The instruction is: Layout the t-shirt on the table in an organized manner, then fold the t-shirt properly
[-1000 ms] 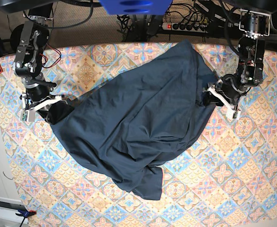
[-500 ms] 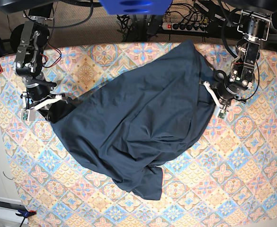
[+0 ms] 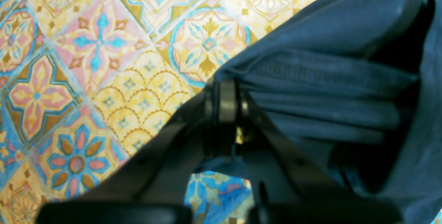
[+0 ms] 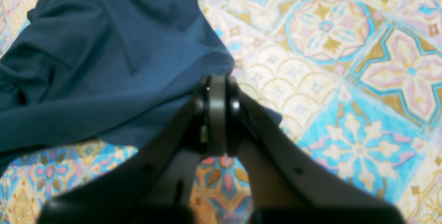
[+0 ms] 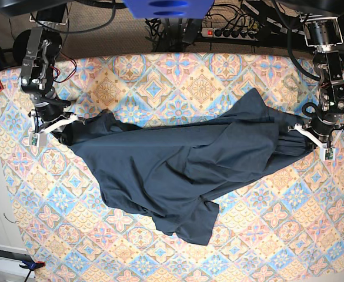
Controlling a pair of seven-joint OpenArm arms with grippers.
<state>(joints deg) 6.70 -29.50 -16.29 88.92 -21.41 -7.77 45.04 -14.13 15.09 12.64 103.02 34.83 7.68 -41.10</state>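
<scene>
"Why is each arm parked at an opposite edge like that?"

"They each have a pinch of the t-shirt (image 5: 177, 167) and hold it between them — that's how you get a crumpled garment to open out on the surface (image 5: 177, 76). The left end effector (image 5: 313, 136) is clamped tight on a bunched fold of the dark cloth; in its wrist view the pleats fan out from the closed tips. The right end effector (image 5: 49, 127) is closed just as tight on a flatter edge at the other side."

"So where is the shirt, exactly?"

"Slung across the middle of the patterned surface from one arm to the other, with a loose flap hanging toward the near edge. The upper edge runs fairly straight between the two grips, which tells me it is under some tension."

"Is it laid out, then?"

"Not by my reckoning. It has diagonal creases and that lower flap is doubled over itself. I can't pick out the neck or the sleeves — so I can't say which corners they hold. I'd judge this is the spreading stage, with folding not yet begun."
</scene>
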